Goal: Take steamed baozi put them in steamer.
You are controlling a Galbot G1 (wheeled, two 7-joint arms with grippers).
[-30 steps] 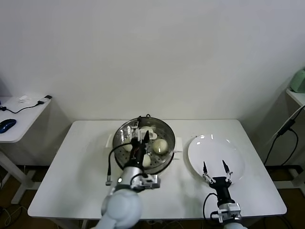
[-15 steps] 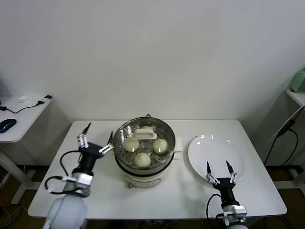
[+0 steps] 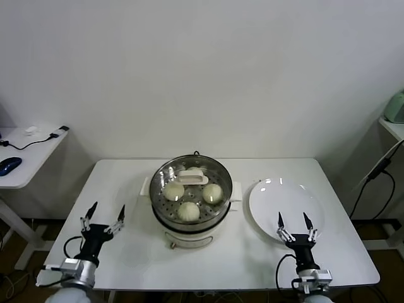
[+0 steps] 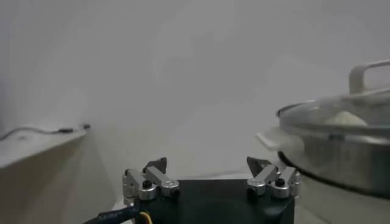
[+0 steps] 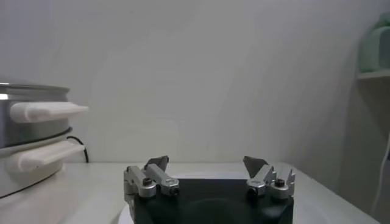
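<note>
You see the cream-white round baozi (image 3: 188, 211) sitting in the shiny round steel steamer (image 3: 191, 193) at 12 o'clock, with both hands, left (image 3: 101, 216) and right (image 3: 295, 224), wide and empty.

White table (image 3: 120, 183); round white plate (image 3: 285, 201) at its right half; glass lid with white handle (image 3: 192, 176); side desk (image 3: 22, 169) bearing blue mouse (image 3: 9, 165), black cable (image 3: 35, 142).

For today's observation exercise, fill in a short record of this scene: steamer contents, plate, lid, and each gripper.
steamer: centre of table, covered
baozi: three clearly visible on the perforated tray; a fourth cannot be confirmed
plate: right of steamer, bare
lid handle: white, at the steamer's far side
left gripper: open, empty, left of steamer
right gripper: open, empty, at the plate's near edge
</note>
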